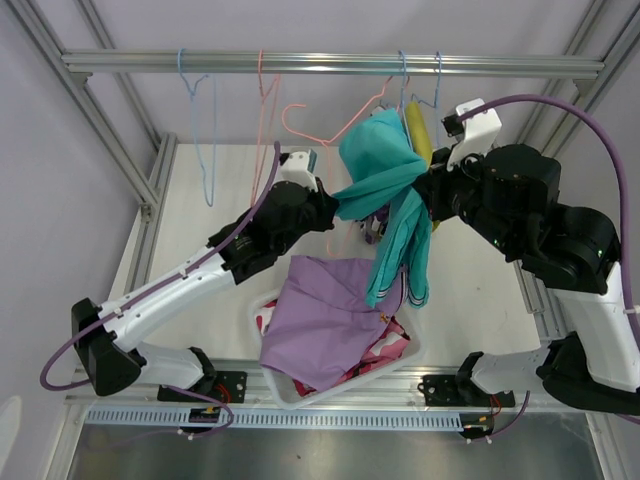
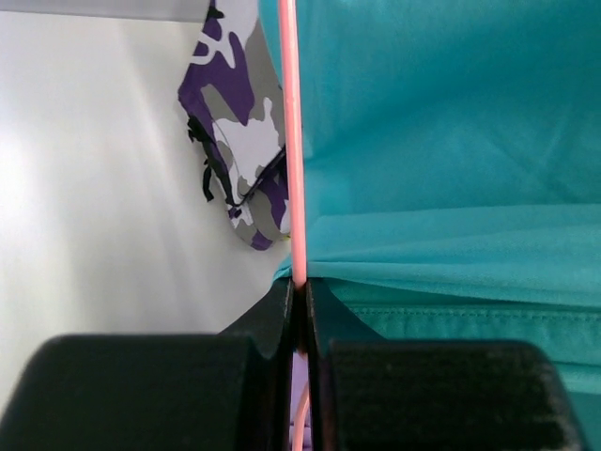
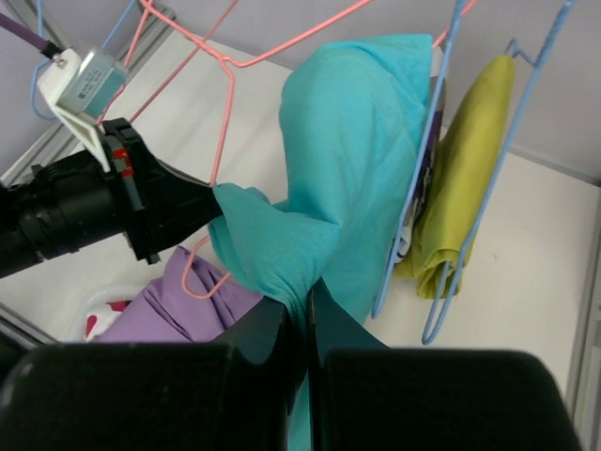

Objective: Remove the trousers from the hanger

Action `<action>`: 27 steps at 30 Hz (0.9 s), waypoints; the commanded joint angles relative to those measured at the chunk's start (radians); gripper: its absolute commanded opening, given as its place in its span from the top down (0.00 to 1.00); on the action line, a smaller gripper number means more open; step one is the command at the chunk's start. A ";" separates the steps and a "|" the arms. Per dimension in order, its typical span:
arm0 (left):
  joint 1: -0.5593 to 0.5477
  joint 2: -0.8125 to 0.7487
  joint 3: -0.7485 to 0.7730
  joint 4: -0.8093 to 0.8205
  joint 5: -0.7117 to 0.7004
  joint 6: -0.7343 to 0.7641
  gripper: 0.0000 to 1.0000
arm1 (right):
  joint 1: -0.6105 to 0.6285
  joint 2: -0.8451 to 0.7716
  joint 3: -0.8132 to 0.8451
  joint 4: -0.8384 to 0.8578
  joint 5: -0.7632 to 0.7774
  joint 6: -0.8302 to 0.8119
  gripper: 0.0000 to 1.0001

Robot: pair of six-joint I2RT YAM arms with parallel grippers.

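The left gripper [image 2: 298, 293] is pinching the thin wire of the pink hanger [image 2: 292, 141], its jaws closed down to almost nothing with the wire running up between them. The right gripper [image 3: 307, 299] is also clamping tight, on a bunched fold of the teal shorts [image 3: 357, 141]. These shorts are hanging between the 2 grippers, below the rail [image 1: 330, 63]. They appear to be draped partly over the pink hanger, though how much of the cloth is resting on the wire is hidden.

Just behind the teal cloth, the camouflage shorts [image 2: 239, 122] are dangling; which hanger is carrying them I cannot tell. Beside them to the right, the mustard shorts [image 3: 465, 178] are hanging folded over a blue hanger [image 3: 491, 178].

Further out, on the table [image 1: 480, 290] near the arm bases, a white basket [image 1: 262, 318] is holding the lilac shorts [image 1: 320, 320] spread on top of the red-and-white shorts [image 1: 395, 350]. At the left end of the rail, a bare light-blue hanger [image 1: 210, 150] and a bare pink hanger [image 1: 262, 120] are hanging.

By my reckoning, 2 of the 5 pairs are done, the teal pair is being hung now, and 2 pairs are waiting.
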State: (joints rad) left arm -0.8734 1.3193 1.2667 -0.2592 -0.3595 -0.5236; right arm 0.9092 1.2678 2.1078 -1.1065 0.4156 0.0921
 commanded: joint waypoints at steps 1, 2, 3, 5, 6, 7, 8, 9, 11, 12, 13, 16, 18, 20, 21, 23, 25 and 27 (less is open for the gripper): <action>0.021 0.005 -0.035 -0.244 -0.086 0.056 1.00 | 0.000 -0.154 0.058 0.217 0.167 -0.028 1.00; 0.011 -0.005 -0.020 -0.241 -0.059 0.068 1.00 | 0.002 -0.166 0.003 0.224 0.181 -0.029 1.00; 0.005 -0.017 -0.010 -0.255 -0.036 0.068 0.99 | 0.000 -0.182 -0.030 0.232 0.198 -0.032 1.00; -0.012 -0.055 0.006 -0.258 0.019 0.068 0.99 | 0.000 -0.229 -0.109 0.269 0.204 -0.028 1.00; -0.016 -0.071 0.011 -0.255 0.043 0.065 0.99 | 0.000 -0.246 -0.190 0.284 0.201 -0.022 1.00; -0.021 -0.086 0.008 -0.249 0.071 0.065 0.99 | 0.002 -0.260 -0.228 0.301 0.195 -0.006 1.00; -0.032 -0.109 0.010 -0.245 0.083 0.066 0.99 | 0.000 -0.286 -0.270 0.336 0.190 0.004 1.00; -0.036 -0.115 0.019 -0.247 0.094 0.066 0.99 | 0.000 -0.297 -0.307 0.353 0.178 0.015 1.00; -0.047 -0.123 0.031 -0.264 0.119 0.068 0.99 | 0.000 -0.318 -0.414 0.419 0.157 0.050 1.00; -0.049 -0.123 0.048 -0.267 0.137 0.066 1.00 | 0.002 -0.321 -0.477 0.441 0.137 0.060 1.00; -0.049 -0.123 0.054 -0.278 0.172 0.066 1.00 | 0.000 -0.324 -0.503 0.476 0.131 0.076 1.00; -0.052 -0.129 0.062 -0.275 0.223 0.068 1.00 | -0.003 -0.311 -0.572 0.511 0.108 0.095 1.00; -0.052 -0.132 0.068 -0.275 0.264 0.068 1.00 | -0.007 -0.292 -0.595 0.522 0.103 0.110 1.00; -0.053 -0.137 0.071 -0.270 0.290 0.065 1.00 | -0.012 -0.283 -0.640 0.556 0.086 0.126 1.00; -0.053 -0.143 0.069 -0.267 0.297 0.065 1.00 | -0.016 -0.271 -0.652 0.566 0.071 0.133 1.00; -0.053 -0.146 0.071 -0.270 0.297 0.068 1.00 | -0.018 -0.259 -0.690 0.597 0.054 0.149 1.00; -0.053 -0.152 0.069 -0.270 0.297 0.071 0.99 | -0.024 -0.232 -0.712 0.620 0.046 0.156 1.00; -0.053 -0.157 0.071 -0.272 0.294 0.073 0.99 | -0.029 -0.214 -0.729 0.626 0.046 0.162 1.00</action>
State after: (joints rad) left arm -0.9211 1.2041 1.2903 -0.5499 -0.0963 -0.4763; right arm 0.8921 1.0454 1.3842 -0.6022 0.4652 0.2195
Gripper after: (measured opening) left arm 0.033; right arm 0.043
